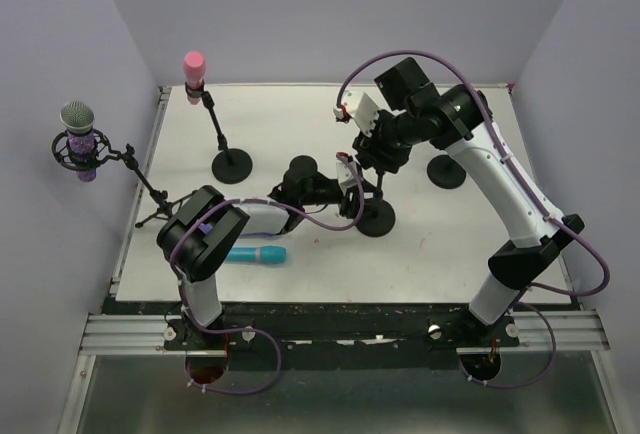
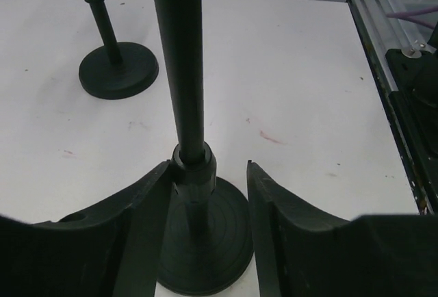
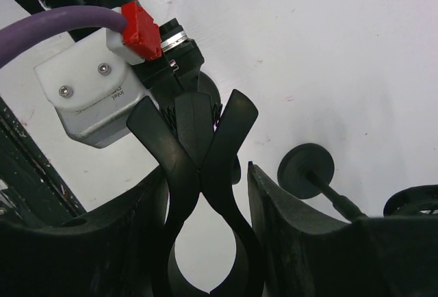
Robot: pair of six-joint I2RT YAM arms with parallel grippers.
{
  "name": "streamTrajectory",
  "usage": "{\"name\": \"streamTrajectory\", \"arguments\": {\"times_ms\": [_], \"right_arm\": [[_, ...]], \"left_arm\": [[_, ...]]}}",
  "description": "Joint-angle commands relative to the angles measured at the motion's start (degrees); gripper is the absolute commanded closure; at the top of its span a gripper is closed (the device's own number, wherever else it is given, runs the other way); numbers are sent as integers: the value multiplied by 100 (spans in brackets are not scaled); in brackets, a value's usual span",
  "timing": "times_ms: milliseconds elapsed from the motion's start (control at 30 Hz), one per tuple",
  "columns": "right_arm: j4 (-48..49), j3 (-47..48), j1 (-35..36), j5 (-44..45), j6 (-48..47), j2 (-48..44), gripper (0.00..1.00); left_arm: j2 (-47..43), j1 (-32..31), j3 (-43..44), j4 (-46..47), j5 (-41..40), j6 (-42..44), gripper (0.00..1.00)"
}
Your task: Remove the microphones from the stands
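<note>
White tabletop (image 1: 450,244), teal microphone (image 1: 257,254), spare stands (image 1: 231,165); left pincer (image 2: 207,167) wide astride pole (image 2: 179,71), right pincer (image 3: 207,170) at clip (image 3: 198,139), hold unclear

Both arms reach inward, left tool (image 2: 207,167) and right tool (image 3: 207,174) with fingers spread.

The stand pole (image 2: 179,57) runs out past the left wrist view's top edge.

A white table (image 1: 440,254) stands between pale lavender walls (image 1: 330,14), metal rail (image 1: 340,329) along its near edge.
</note>
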Motion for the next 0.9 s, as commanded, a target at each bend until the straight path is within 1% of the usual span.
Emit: {"name": "streamTrajectory", "arguments": {"times_ms": [0,133,200,233,267,333,367,433,467,500,567,667,733,767,800,867], "right_arm": [[-295,256,-6,51,180,81,59],[-295,265,-68,69,242,116,60],[-286,344,-129,25,320,151,62],[-260,370,-182,-10,382,152,62],[-208,388,-226,-36,443,143,63],[-103,371,-366,-133,531,108,64],[-58,370,-489,-211,601,90,64],[-58,388,-726,-509,812,107,67],[-84,362,-823,-694,926,116,71],[-102,266,-876,-765,1049,108,79],[-119,3,-990,-1098,1164,38,87],[-6,-428,-1096,-1433,1471,-7,99],[56,-578,-1192,-1617,1735,2,99],[74,-648,-1228,-1671,1875,37,99],[83,-684,-1272,-1741,1981,63,99],[83,-702,-1360,-2022,2105,107,99]], "left_arm": [[380,-204,5,1257,-2,-638,50],[407,-318,14,1258,-283,-674,76],[250,-319,-117,1153,-380,-613,84],[109,-319,-231,1031,-450,-534,90],[-49,-327,-337,847,-529,-368,100],[-453,-310,-609,452,-740,-43,100],[-733,-301,-732,154,-907,281,100],[-1269,-301,-900,-663,-1345,826,100],[-1550,-292,-944,-1119,-1617,1064,100],[-1788,-292,-1005,-1446,-1916,1336,100],[-2193,-336,-1146,-1834,-2619,1707,100],[-2353,-590,-1225,-1994,-3892,2417,100],[-2257,-775,-1252,-1793,-4501,2857,100],[-2187,-845,-1252,-1713,-4581,3042,100],[-2134,-898,-1243,-1643,-4887,3218,100],[-2037,-977,-1200,-1572,-5100,3474,100]]}}
